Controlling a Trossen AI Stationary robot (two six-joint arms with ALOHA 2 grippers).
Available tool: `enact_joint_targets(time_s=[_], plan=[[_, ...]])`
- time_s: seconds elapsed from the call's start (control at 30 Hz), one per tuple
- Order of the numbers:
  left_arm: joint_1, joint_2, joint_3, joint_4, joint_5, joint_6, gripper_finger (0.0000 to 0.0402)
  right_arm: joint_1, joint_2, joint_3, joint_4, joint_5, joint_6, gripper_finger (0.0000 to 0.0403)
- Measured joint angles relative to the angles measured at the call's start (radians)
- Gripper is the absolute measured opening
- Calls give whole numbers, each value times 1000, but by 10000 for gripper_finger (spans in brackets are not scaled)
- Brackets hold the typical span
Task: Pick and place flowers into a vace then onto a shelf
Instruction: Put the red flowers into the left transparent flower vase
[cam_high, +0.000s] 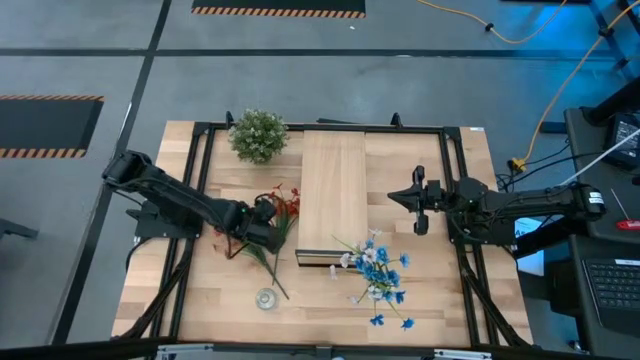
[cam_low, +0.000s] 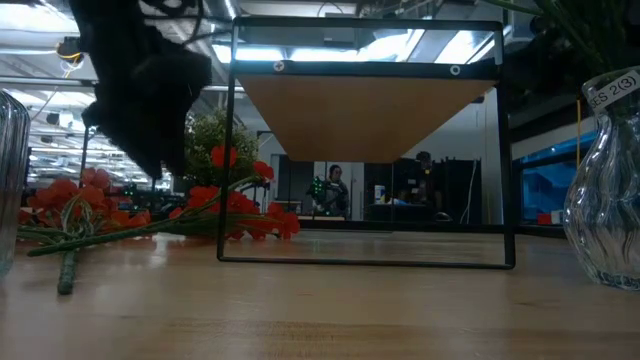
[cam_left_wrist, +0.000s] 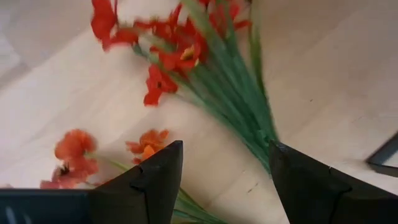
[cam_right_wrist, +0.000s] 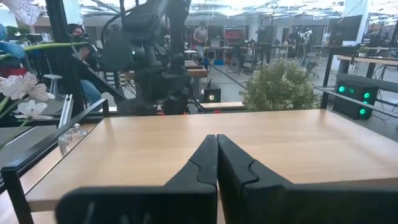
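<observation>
2 flower bunches lie on the table (cam_high: 430, 310): both red-orange, left of the shelf (cam_high: 333, 195). 1 blue-and-white bunch (cam_high: 378, 272) stands in a glass vase at the shelf's front right. 1 empty glass vase (cam_high: 266, 298) stands near the front edge. Left gripper (cam_left_wrist: 225, 168) hangs open over the green stems, holding nothing. Right gripper (cam_right_wrist: 216, 163) is closed, empty, right of the shelf.
</observation>
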Motion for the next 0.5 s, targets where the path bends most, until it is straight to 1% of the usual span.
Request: enact_joint_targets(time_s=[0.23, 0.5], plan=[[15, 63, 0, 57, 45, -2, 228, 0, 0, 0, 0, 0, 0, 0], [15, 112, 0, 111, 65, -2, 228, 0, 0, 0, -1, 0, 0, 0]])
